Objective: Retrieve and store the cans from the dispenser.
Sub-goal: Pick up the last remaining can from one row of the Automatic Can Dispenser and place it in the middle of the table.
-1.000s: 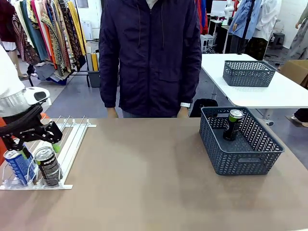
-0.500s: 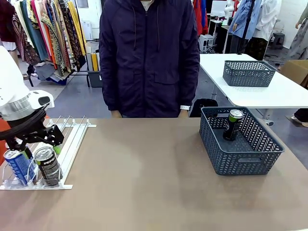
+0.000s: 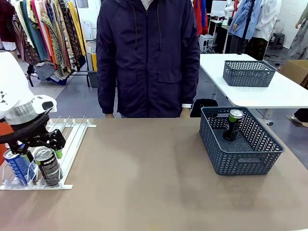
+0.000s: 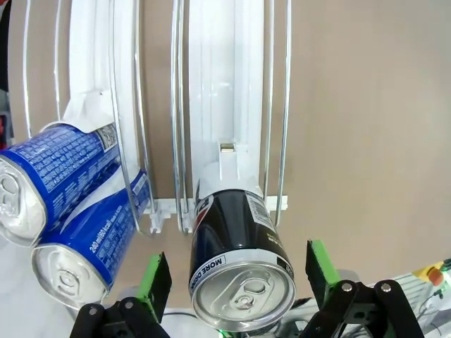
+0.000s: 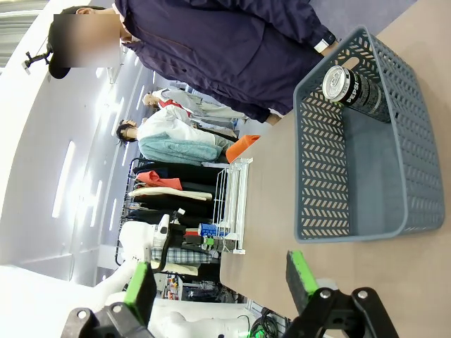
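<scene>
Straddling the black can (image 4: 243, 274) at the dispenser (image 4: 225, 84) lip, left jaws stand open; blue cans (image 4: 53, 176) crowd beside. Right jaws open, the basket ahead.

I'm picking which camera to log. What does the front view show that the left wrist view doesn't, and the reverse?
Front view: the person across the table, and a basket with one can standing in it.
Left wrist view: the white pusher behind the black can, and two blue cans in the neighbouring lane.
Both: the dispenser, the black can at its front, and the open left gripper straddling that can, pads apart from it.
</scene>
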Robot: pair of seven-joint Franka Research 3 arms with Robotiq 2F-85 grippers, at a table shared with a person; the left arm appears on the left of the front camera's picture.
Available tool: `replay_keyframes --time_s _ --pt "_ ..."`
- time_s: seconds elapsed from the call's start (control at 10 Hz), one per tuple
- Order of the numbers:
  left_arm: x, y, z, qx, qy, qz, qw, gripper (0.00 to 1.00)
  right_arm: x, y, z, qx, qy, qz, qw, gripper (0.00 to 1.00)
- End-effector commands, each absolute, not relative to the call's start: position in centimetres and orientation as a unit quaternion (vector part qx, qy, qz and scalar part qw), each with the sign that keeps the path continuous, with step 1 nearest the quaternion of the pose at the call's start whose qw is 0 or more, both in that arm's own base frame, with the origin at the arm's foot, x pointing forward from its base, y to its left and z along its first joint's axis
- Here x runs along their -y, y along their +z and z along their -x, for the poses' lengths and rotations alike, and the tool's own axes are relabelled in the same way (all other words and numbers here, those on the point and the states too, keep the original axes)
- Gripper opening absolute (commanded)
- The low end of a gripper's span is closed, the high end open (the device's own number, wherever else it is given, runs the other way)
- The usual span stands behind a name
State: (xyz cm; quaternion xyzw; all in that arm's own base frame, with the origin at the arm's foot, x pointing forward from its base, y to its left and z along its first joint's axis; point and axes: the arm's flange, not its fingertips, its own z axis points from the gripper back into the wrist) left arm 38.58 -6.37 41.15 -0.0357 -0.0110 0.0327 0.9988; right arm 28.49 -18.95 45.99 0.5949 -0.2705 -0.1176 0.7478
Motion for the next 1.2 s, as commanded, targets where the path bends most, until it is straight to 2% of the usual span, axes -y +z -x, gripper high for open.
replay_keyframes --time_s 0.0,0.2,0.3,0.4,0.5,1.1 --pt "6.52 40.94 -38.46 0.021 0.040 0.029 0.999 1.00 18.93 46.28 -28.45 0.274 -0.117 -0.601 0.741 1.00" --pt "6.55 40.88 -38.63 0.018 0.040 0.029 0.999 1.00 18.93 46.28 -28.45 0.274 -0.117 -0.601 0.741 1.00" --pt "6.58 40.76 -38.60 0.019 0.032 0.020 0.999 0.69 18.93 46.28 -28.45 0.274 -0.117 -0.601 0.741 1.00" --pt "6.59 40.69 -38.64 0.020 0.029 0.020 0.999 0.17 18.93 46.28 -28.45 0.274 -0.117 -0.601 0.741 1.00" --pt "6.66 40.80 -38.69 0.022 0.030 0.023 0.999 0.00 18.93 46.28 -28.45 0.274 -0.117 -0.601 0.741 1.00" --pt "6.61 41.42 -38.59 0.028 0.030 0.021 0.999 0.00 18.93 46.28 -28.45 0.274 -0.117 -0.601 0.741 1.00"
